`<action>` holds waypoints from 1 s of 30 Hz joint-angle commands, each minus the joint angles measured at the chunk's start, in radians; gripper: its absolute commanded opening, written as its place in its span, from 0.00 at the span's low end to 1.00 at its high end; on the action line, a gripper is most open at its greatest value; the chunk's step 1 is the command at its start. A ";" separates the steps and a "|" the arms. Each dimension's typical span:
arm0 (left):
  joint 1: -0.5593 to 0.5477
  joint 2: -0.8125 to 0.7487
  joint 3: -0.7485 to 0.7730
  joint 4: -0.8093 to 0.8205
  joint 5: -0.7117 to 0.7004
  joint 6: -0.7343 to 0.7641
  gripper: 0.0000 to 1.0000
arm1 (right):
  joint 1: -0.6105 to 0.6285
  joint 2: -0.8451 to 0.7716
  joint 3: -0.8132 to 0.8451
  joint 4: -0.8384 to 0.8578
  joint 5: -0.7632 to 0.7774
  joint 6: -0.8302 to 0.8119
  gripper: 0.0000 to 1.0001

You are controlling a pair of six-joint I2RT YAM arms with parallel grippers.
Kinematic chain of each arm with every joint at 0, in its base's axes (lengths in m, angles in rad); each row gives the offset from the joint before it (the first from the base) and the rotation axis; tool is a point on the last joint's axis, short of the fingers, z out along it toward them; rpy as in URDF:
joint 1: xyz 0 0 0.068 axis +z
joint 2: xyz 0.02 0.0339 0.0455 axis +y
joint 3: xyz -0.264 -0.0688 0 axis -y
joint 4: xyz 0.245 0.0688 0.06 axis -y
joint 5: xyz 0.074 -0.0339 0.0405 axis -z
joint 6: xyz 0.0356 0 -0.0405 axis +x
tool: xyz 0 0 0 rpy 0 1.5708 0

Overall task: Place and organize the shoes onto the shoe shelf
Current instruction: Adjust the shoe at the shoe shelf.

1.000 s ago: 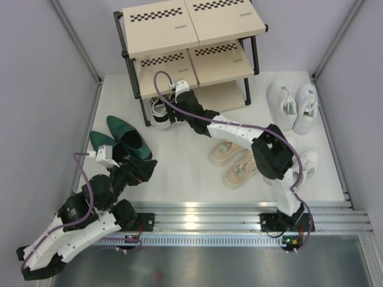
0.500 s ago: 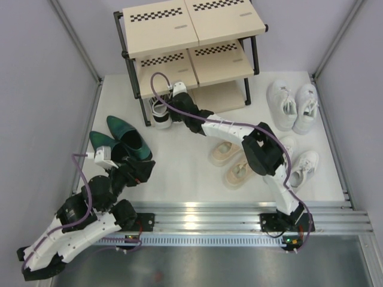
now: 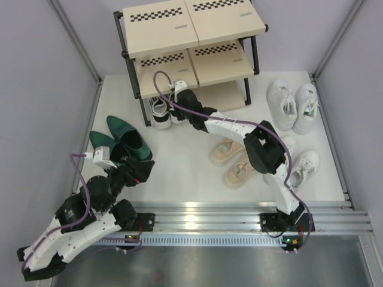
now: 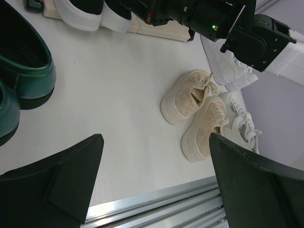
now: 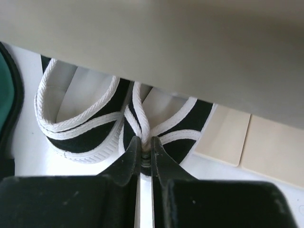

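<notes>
The right gripper [image 5: 145, 153] has just snapped closed, pinching the heel collar of only the right-hand one of the two black-and-white sneakers [image 3: 160, 112], so that one looks gripped and ready to shift. They sit upper left of centre at the shelf's [image 3: 179, 27] bottom tier. Toes are tucked under, heels toward the frame's bottom, long axes up-down.

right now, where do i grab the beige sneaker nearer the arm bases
Pinch the collar edge of the beige sneaker, coming straight down from above. It stands upright on its sole with the opening facing up, so that thin edge probably fits the jaws better than the broad body.
</notes>
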 commanded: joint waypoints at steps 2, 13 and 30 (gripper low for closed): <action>-0.001 -0.011 0.029 0.000 -0.003 0.000 0.98 | -0.004 -0.042 -0.005 0.054 -0.053 -0.070 0.00; -0.001 -0.014 0.034 0.001 0.008 -0.004 0.98 | -0.004 -0.079 -0.042 0.058 -0.107 -0.215 0.00; -0.001 -0.015 0.035 0.000 0.020 -0.002 0.98 | -0.005 -0.133 -0.099 0.056 -0.119 -0.277 0.00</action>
